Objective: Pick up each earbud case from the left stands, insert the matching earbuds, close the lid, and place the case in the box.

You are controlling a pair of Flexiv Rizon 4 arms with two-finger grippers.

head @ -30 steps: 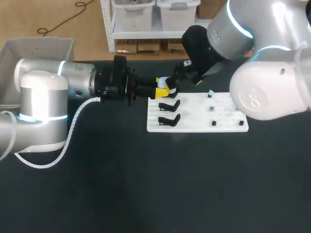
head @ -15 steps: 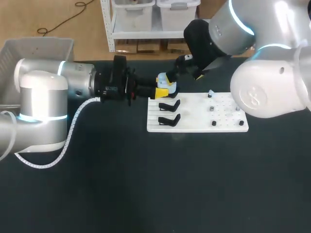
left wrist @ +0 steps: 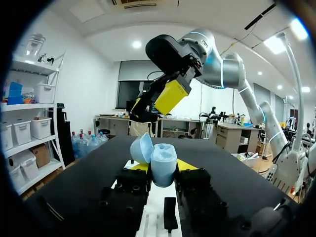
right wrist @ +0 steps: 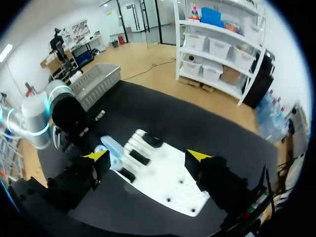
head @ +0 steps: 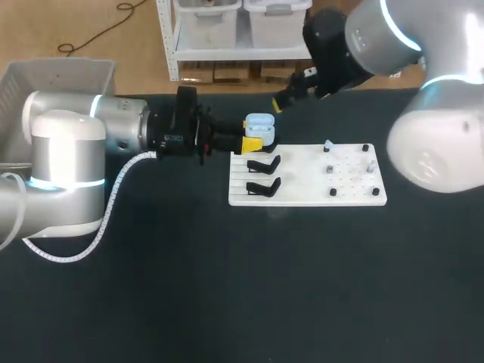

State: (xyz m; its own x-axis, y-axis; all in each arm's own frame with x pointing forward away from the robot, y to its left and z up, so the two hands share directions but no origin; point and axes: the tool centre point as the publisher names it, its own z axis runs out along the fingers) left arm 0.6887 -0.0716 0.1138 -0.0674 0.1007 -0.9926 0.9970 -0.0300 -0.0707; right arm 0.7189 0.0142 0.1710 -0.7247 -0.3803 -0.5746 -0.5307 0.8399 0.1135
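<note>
A light-blue earbud case (head: 259,124) with its lid swung open sits between the yellow tips of my left gripper (head: 254,138), which is shut on it just above the white board's back-left corner. In the left wrist view the case (left wrist: 162,166) stands upright in my left gripper (left wrist: 163,167), lid (left wrist: 140,147) tipped aside. My right gripper (head: 293,89) hangs open and empty, above and behind the case. In the right wrist view my right gripper (right wrist: 147,156) looks down on the case (right wrist: 106,148) and the board (right wrist: 165,180).
The white board (head: 310,187) carries three black stands (head: 263,163) on its left half and small earbuds on pegs (head: 327,147) on its right half. A grey bin (head: 53,76) stands at the table's back-left corner.
My right gripper has drawn up and back to the right, away from the case. The left arm and the case have stayed put.
</note>
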